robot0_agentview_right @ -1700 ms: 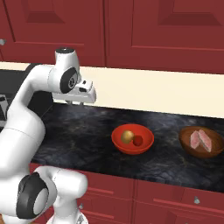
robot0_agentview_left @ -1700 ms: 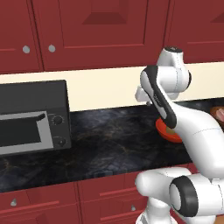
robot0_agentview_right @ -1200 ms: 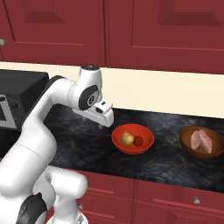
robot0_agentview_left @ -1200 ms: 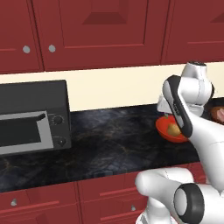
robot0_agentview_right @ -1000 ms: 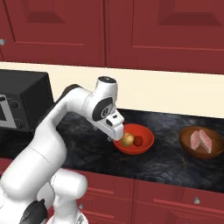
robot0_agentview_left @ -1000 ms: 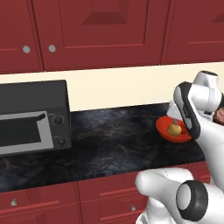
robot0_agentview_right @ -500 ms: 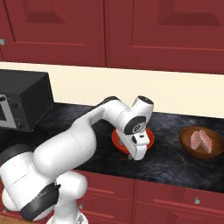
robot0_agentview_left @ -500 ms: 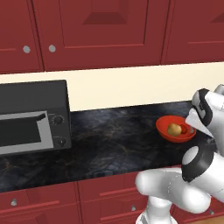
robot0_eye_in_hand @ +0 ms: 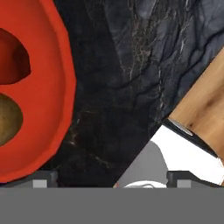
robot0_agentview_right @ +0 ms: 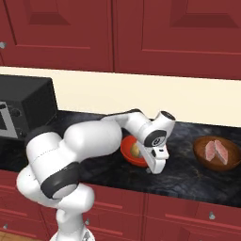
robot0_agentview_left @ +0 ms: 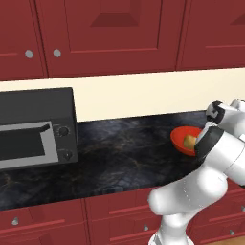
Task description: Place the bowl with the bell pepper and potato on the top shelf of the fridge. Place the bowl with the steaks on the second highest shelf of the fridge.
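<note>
The bright red-orange bowl with the bell pepper and potato point(robot0_agentview_right: 128, 151) sits on the dark counter, partly behind my arm. The hand view shows the bowl point(robot0_eye_in_hand: 43, 87) at the left, holding the bell pepper point(robot0_eye_in_hand: 11, 59) and the potato point(robot0_eye_in_hand: 8, 119). In the left base view the bowl point(robot0_agentview_left: 184, 136) and potato point(robot0_agentview_left: 190, 140) peek out beside the arm. My gripper point(robot0_agentview_right: 156, 170) points down at the counter just in front of this bowl. Its fingertips point(robot0_eye_in_hand: 43, 177) stand wide open over bare counter, one close to the bowl's rim. The brown bowl with the steaks point(robot0_agentview_right: 203, 157) holds the steaks point(robot0_agentview_right: 216, 150) further right. The fridge and its shelves are out of view.
A black microwave point(robot0_agentview_left: 36, 129) stands on the counter at the left. Red wall cabinets point(robot0_agentview_right: 117, 33) hang above and red drawers point(robot0_agentview_right: 188, 212) run below. In the hand view the counter's front edge point(robot0_eye_in_hand: 175, 127) lies close by, with wooden floor point(robot0_eye_in_hand: 205, 100) beyond.
My arm has swung right and down from above the counter to just beside the red-orange bowl. The jaws have stayed open. Neither bowl has moved.
</note>
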Tool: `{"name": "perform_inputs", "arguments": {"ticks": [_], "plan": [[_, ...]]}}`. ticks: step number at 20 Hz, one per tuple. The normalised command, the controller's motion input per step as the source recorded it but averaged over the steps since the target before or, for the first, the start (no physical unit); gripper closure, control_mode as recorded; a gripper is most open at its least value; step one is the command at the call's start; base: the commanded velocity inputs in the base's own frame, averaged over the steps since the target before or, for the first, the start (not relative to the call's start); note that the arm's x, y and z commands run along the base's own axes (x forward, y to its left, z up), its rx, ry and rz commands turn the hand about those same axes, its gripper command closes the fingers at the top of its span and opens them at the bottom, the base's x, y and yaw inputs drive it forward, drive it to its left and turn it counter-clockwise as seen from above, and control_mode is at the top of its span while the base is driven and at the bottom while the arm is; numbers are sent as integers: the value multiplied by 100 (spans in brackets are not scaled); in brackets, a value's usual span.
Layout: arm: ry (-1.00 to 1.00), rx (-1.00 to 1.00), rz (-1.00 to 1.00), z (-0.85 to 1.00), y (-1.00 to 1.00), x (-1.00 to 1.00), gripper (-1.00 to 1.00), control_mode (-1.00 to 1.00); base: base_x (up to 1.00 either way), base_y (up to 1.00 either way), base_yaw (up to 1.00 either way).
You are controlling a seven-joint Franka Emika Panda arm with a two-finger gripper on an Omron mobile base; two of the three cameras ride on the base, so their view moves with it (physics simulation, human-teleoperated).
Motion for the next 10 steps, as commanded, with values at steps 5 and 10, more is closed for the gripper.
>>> {"name": "perform_inputs", "arguments": {"ticks": [5, 10], "plan": [[-1, 0, -11, -44, 0, 52, -100, -100, 0, 0, 0], [0, 0, -9, -35, 0, 43, -100, -100, 0, 0, 0]]}}
